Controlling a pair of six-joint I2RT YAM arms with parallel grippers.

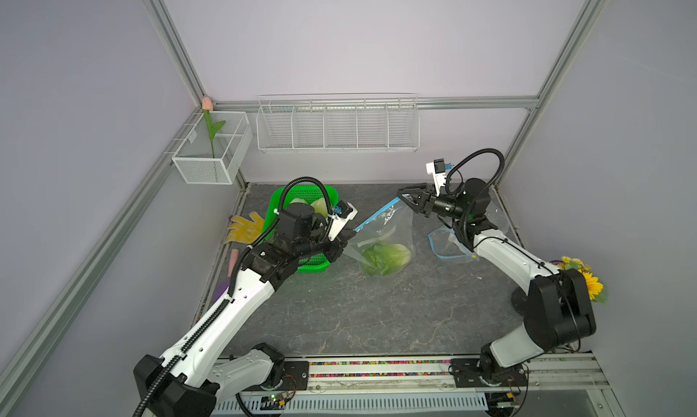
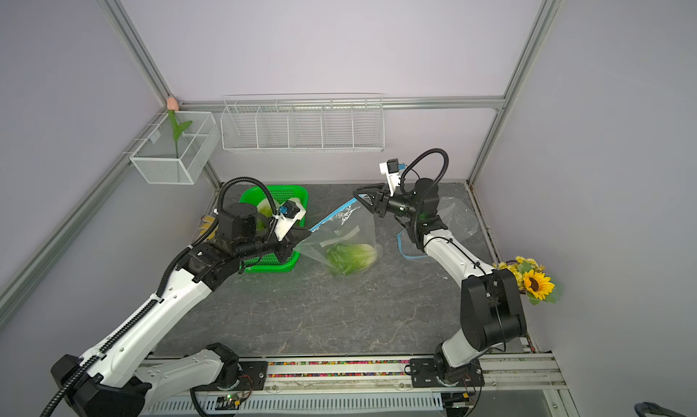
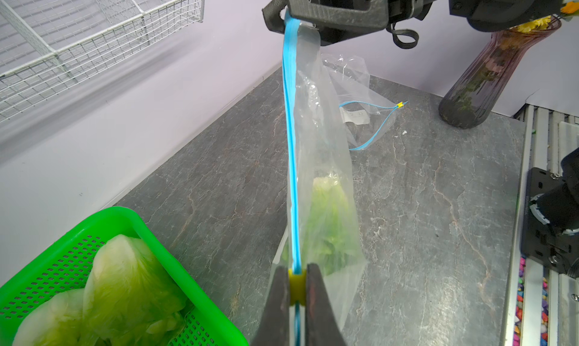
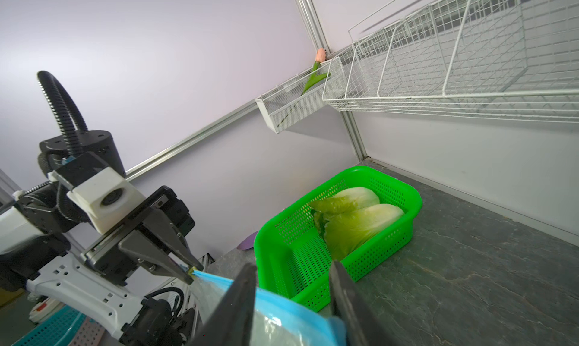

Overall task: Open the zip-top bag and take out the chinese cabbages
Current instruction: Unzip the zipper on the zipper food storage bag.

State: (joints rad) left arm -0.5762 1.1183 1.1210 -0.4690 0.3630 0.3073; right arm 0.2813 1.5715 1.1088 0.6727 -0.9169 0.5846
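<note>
No legible text; white label (image 3: 355, 116) on spare bag (image 3: 360, 84) too blurred.

Left arm (image 1: 241, 305) low, left fingers (image 3: 279, 297) pinched shut; right arm (image 1: 505, 253) raised opposite, right fingers (image 4: 241, 303) partly apart.

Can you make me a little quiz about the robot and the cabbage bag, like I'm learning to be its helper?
1. True or false: cabbages lie in the green basket.
2. Pick one. What is the left gripper pinching?
A) a cabbage leaf
B) the yellow slider on the bag
C) the basket's rim
3. Fill the gap: one more cabbage lies inside the clear ____.

Key: 1 true; 2 B; 3 bag.
</note>
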